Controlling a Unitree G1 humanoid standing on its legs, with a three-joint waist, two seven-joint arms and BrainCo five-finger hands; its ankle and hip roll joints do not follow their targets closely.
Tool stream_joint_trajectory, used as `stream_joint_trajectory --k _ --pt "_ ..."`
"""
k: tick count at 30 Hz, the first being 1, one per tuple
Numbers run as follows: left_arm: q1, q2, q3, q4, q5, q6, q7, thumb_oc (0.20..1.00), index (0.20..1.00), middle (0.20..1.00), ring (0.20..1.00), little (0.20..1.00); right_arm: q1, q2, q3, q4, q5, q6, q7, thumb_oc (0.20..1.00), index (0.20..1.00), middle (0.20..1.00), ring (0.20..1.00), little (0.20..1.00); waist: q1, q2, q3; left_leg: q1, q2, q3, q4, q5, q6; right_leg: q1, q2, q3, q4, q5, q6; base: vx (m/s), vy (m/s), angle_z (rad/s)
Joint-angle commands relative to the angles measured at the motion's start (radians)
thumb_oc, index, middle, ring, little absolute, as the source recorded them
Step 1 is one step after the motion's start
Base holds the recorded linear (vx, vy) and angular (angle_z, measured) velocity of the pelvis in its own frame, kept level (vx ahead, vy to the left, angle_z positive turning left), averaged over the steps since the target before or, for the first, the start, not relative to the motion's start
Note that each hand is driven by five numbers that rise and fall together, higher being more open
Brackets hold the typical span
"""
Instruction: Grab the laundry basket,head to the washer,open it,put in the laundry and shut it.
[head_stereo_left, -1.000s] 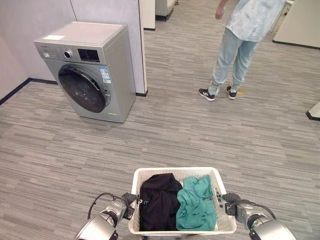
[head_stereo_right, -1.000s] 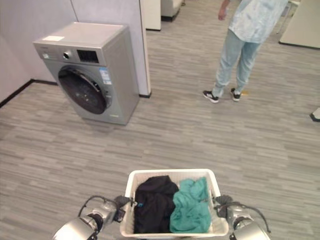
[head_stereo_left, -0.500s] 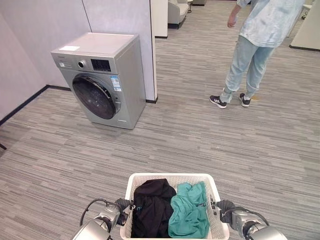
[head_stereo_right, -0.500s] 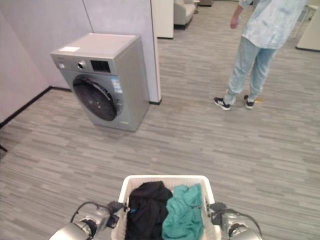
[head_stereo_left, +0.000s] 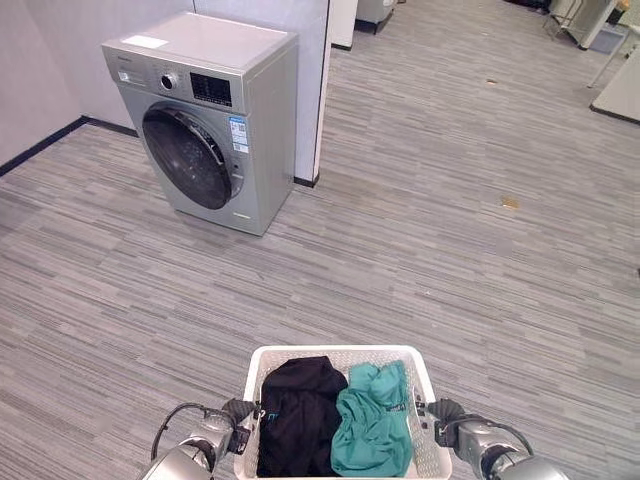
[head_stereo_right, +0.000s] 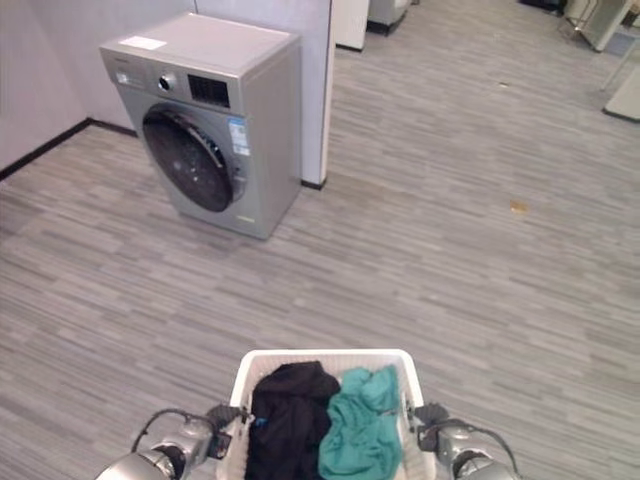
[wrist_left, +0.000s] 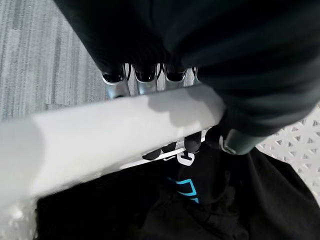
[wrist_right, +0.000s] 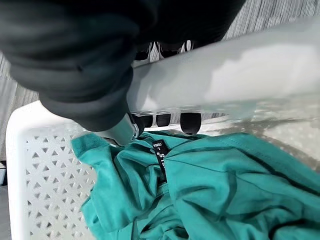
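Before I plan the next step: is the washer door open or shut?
Shut. The round dark door lies flush in the front of the washer.

Floor (head_stereo_left: 420, 250): grey striped planks, bearing a silver front-loading washer (head_stereo_left: 205, 120) against the wall, door shut, and a small tan scrap (head_stereo_left: 511, 202).

One washer (head_stereo_left: 205, 115) stands on the floor. One basket (head_stereo_left: 431, 402), well apart from the washer, holds two garments: one black (head_stereo_left: 298, 415), one teal (head_stereo_left: 372, 425) (lying side by side, touching). Two hands grip the basket's rim: left (wrist_left: 150, 82), right (wrist_right: 162, 120).
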Motion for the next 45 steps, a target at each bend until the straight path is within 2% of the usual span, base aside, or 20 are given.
stream_joint_trajectory --k 1,4,13,21,24,25,26,27,29,31,34,35,39,45 --pt "-0.114 0.007 0.049 0.063 -0.035 -0.024 -0.076 0.2 0.2 0.2 0.2 0.2 -0.042 -0.073 0.004 0.056 -0.02 0.034 0.07 0.2 0.2 0.2 0.2 0.2 0.022 0.063 0.032 0.036 0.075 -0.015 0.01 -0.031 -0.076 -0.032 -0.037 0.029 0.024 0.043 0.062 0.0 0.0 0.0" --pt "-0.18 0.056 0.011 0.064 -0.068 -0.005 -0.095 0.2 0.2 0.2 0.2 0.2 -0.136 -0.099 0.08 -0.025 -0.032 0.063 0.1 0.2 0.2 0.2 0.2 0.2 0.031 0.068 0.035 0.04 0.079 -0.023 0.01 -0.024 -0.075 -0.031 -0.038 0.029 0.04 0.038 0.061 0.0 0.0 0.0" --pt "-0.342 0.131 -0.062 0.074 -0.122 0.027 -0.109 0.2 0.2 0.2 0.2 0.2 -0.369 -0.12 0.216 -0.062 -0.07 0.103 0.129 0.2 0.2 0.2 0.2 0.2 0.044 0.072 0.044 0.055 0.081 -0.03 0.015 -0.018 -0.077 -0.014 -0.04 0.013 0.059 0.025 0.058 0.0 -0.003 0.03" --pt "-0.67 0.191 -0.205 0.071 -0.192 0.046 -0.1 0.2 0.2 0.2 0.2 0.2 -0.711 -0.163 0.318 0.033 -0.061 0.136 0.101 0.2 0.2 0.2 0.2 0.2 0.055 0.079 0.095 -0.011 0.08 -0.047 0.029 0.005 -0.09 -0.044 -0.038 -0.022 0.048 0.037 0.056 -0.05 0.006 0.16" --pt "-0.69 0.194 -0.213 0.065 -0.192 0.049 -0.102 0.2 0.2 0.2 0.2 0.2 -0.734 -0.164 0.335 0.038 -0.078 0.136 0.101 0.2 0.2 0.2 0.2 0.2 0.056 0.077 0.1 -0.02 0.08 -0.049 0.04 0.004 -0.09 -0.047 -0.04 -0.025 0.052 0.036 0.055 -0.03 0.014 0.29" --pt "-0.708 0.193 -0.227 0.05 -0.198 0.05 -0.11 0.2 0.2 0.2 0.2 0.2 -0.754 -0.164 0.353 0.018 -0.076 0.136 0.104 0.2 0.2 0.2 0.2 0.2 0.05 0.067 0.121 -0.066 0.068 -0.043 0.119 -0.02 -0.089 -0.057 -0.051 -0.029 0.068 0.035 0.051 -0.03 0.023 0.16" --pt "-0.708 0.193 -0.227 0.05 -0.198 0.05 -0.11 0.2 0.2 0.2 0.2 0.2 -0.754 -0.164 0.353 0.018 -0.076 0.136 0.104 0.2 0.2 0.2 0.2 0.2 0.05 0.068 0.12 -0.068 0.068 -0.043 0.122 -0.021 -0.089 -0.058 -0.051 -0.03 0.069 0.035 0.051 -0.05 0.039 0.2" --pt "-0.709 0.184 -0.229 0.046 -0.199 0.045 -0.112 0.2 0.2 0.2 0.2 0.2 -0.749 -0.171 0.358 0.009 -0.075 0.134 0.11 0.2 0.2 0.2 0.2 0.2 0.044 0.064 0.129 -0.096 0.06 -0.024 0.165 -0.03 -0.092 -0.059 -0.059 -0.037 0.072 0.035 0.05 -0.03 0.038 0.22" --pt "-0.708 0.17 -0.228 0.034 -0.2 0.045 -0.118 0.2 0.2 0.2 0.2 0.2 -0.739 -0.19 0.377 -0.008 -0.075 0.141 0.138 0.2 0.2 0.2 0.2 0.2 0.028 0.059 0.138 -0.142 0.053 0.073 0.231 -0.048 -0.087 -0.057 -0.072 -0.048 0.07 0.033 0.046 -0.03 0.072 0.39" --pt "-0.706 0.157 -0.225 0.037 -0.19 0.049 -0.125 0.2 0.2 0.2 0.2 0.2 -0.744 -0.191 0.384 0.004 -0.083 0.149 0.151 0.2 0.2 0.2 0.2 0.2 0.024 0.062 0.136 -0.147 0.052 0.128 0.244 -0.066 -0.076 -0.057 -0.072 -0.05 0.07 0.032 0.041 0.03 0.103 0.51" --pt "-0.698 0.141 -0.227 0.047 -0.192 0.051 -0.13 0.2 0.2 0.2 0.2 0.2 -0.739 -0.161 0.389 0.028 -0.089 0.155 0.161 0.2 0.2 0.2 0.2 0.2 0.029 0.063 0.131 -0.147 0.044 0.129 0.258 -0.087 -0.06 -0.056 -0.077 -0.038 0.076 0.03 0.041 0.06 0.099 0.05" --pt "-0.697 0.139 -0.234 0.053 -0.187 0.053 -0.135 0.2 0.2 0.2 0.2 0.2 -0.742 -0.152 0.393 0.031 -0.093 0.158 0.17 0.2 0.2 0.2 0.2 0.2 0.032 0.065 0.127 -0.139 0.037 0.124 0.249 -0.098 -0.045 -0.059 -0.083 -0.028 0.085 0.029 0.046 0.07 0.116 -0.08" --pt "-0.703 0.142 -0.249 0.047 -0.193 0.052 -0.14 0.2 0.2 0.2 0.2 0.2 -0.744 -0.146 0.381 0.022 -0.058 0.163 0.179 0.2 0.2 0.2 0.2 0.2 0.036 0.073 0.124 -0.125 0.016 0.118 0.223 -0.099 -0.022 -0.074 -0.099 -0.014 0.107 0.04 0.061 0.05 0.13 -0.09" --pt "-0.698 0.139 -0.273 0.035 -0.197 0.051 -0.158 0.2 0.2 0.2 0.2 0.2 -0.722 -0.141 0.343 0.035 -0.009 0.172 0.194 0.2 0.2 0.2 0.2 0.2 0.044 0.081 0.105 -0.082 -0.013 0.107 0.166 -0.097 -0.005 -0.073 -0.122 -0.014 0.123 0.072 0.084 0.05 0.128 -0.06"
